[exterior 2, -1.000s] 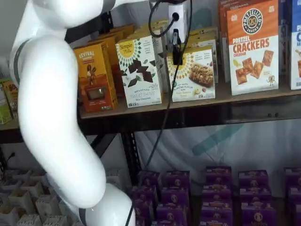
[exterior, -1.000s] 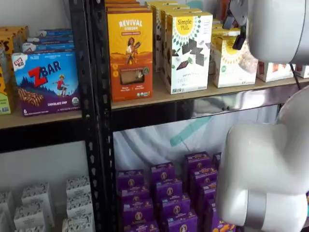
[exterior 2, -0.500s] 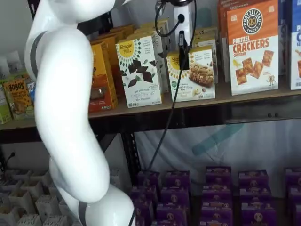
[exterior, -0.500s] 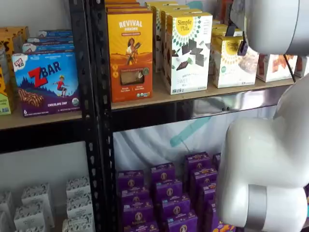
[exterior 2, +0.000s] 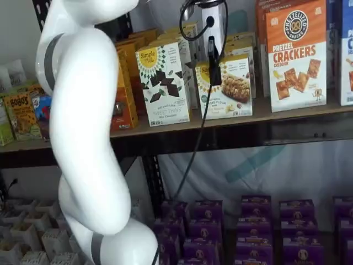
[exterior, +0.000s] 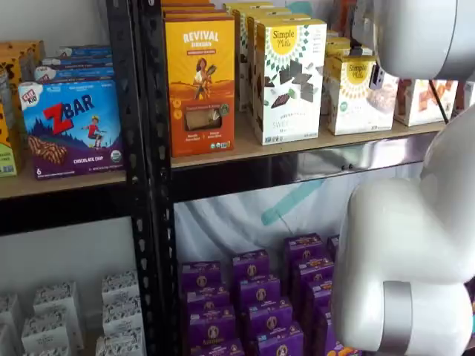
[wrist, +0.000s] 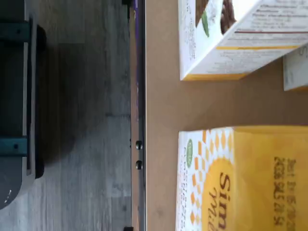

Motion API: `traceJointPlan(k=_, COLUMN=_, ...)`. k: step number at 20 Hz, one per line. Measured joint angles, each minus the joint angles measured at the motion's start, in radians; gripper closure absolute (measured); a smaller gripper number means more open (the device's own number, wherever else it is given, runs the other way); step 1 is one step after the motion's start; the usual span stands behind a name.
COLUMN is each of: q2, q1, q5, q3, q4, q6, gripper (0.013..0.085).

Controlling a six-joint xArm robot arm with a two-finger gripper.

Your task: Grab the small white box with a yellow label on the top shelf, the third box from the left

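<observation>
The small white box [exterior 2: 230, 88] stands on the top shelf [exterior 2: 276, 112], right of a taller white Simple Mills box [exterior 2: 163, 83]. It also shows in a shelf view [exterior: 362, 95], and the wrist view shows its yellow top [wrist: 250, 183] from above, near the shelf's front edge. My gripper [exterior 2: 212, 76] hangs in front of the box's left part, with its white body above and a cable beside it. Its black fingers show in both shelf views [exterior: 375, 77], side-on in one of them. The gripper is open.
An orange Revival box [exterior: 199, 81] stands left of the taller box [exterior: 289, 81], and a pretzel crackers box [exterior 2: 295, 55] to the right. Purple boxes [exterior 2: 248, 226] fill the lower level. My white arm [exterior 2: 83, 138] covers the left shelf part. The shiny rail [exterior: 334, 159] fronts the shelf.
The gripper has moved a little down and to the right, closer to the small white box. The arm's big white link has swung to the right.
</observation>
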Motion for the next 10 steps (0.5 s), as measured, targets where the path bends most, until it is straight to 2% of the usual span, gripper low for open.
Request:
traceJointPlan(k=8, q2=-0.008, q1=0.004, q5=-0.014, q3=0.019, q4=0.007, q6=0.004, gripper=0.0130)
traceJointPlan(k=10, q2=-0.008, q1=0.002, q5=-0.016, q3=0.019, q4=0.010, q6=0.003, gripper=0.0210)
